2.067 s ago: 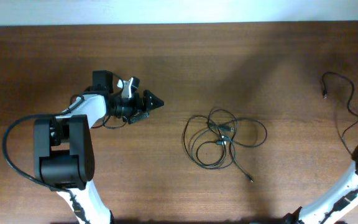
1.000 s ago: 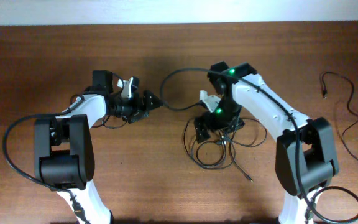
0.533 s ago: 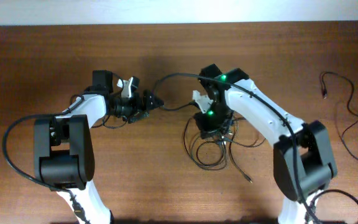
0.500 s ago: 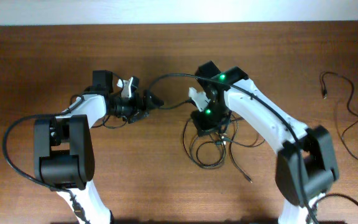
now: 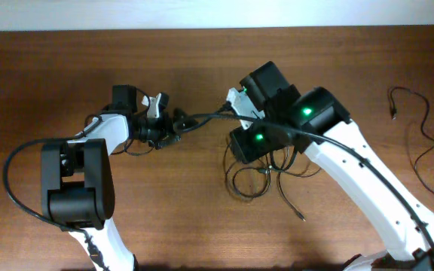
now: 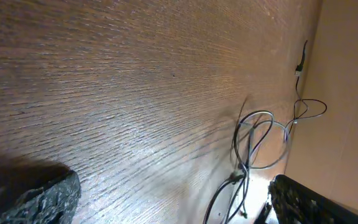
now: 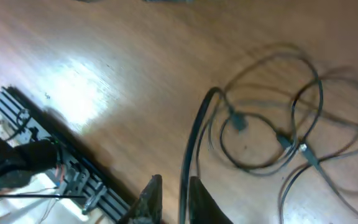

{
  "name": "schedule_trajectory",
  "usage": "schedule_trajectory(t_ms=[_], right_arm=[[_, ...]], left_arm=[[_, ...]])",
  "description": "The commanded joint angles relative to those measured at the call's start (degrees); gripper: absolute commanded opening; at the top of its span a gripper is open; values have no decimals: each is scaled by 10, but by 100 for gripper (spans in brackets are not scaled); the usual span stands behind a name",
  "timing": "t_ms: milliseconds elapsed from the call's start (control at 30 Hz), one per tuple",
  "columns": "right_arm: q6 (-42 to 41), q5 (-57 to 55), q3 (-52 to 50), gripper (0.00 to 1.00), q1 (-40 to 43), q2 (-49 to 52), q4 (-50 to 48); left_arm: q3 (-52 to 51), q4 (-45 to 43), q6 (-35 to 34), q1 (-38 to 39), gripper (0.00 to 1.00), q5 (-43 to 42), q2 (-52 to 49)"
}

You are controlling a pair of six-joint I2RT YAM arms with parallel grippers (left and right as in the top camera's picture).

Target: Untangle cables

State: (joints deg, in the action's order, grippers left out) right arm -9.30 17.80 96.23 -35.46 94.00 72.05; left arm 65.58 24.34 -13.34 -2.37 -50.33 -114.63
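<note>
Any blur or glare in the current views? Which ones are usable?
Right wrist: motion-blurred throughout, cables smeared, bright glare patch on the table. Left wrist: wood grain sharp, mild sheen, near corners dark and out of focus. Overhead: sharp, evenly lit.

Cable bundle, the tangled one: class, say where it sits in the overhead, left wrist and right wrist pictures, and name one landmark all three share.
Overhead: the cable bundle lies just right of centre, partly under the right arm.
Left wrist: cable bundle at lower right, loops on the wood.
Right wrist: cable bundle in the right half, blurred loops with small plugs.
Shared landmark: the brown wooden table beneath it in every view.
</note>
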Motion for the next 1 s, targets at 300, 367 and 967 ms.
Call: schedule_trajectory(t_ms=[300, 367, 967], right_arm=[[-65, -7, -163, 99, -5, 57, -154], [-108, -7, -186, 99, 0, 66, -204], [-109, -179, -192, 99, 372, 24, -90]], left_arm=[[-1, 1, -4, 0, 99, 32, 1], [-1, 2, -4, 0, 95, 32, 1], [83, 243, -64, 242, 24, 368, 202]])
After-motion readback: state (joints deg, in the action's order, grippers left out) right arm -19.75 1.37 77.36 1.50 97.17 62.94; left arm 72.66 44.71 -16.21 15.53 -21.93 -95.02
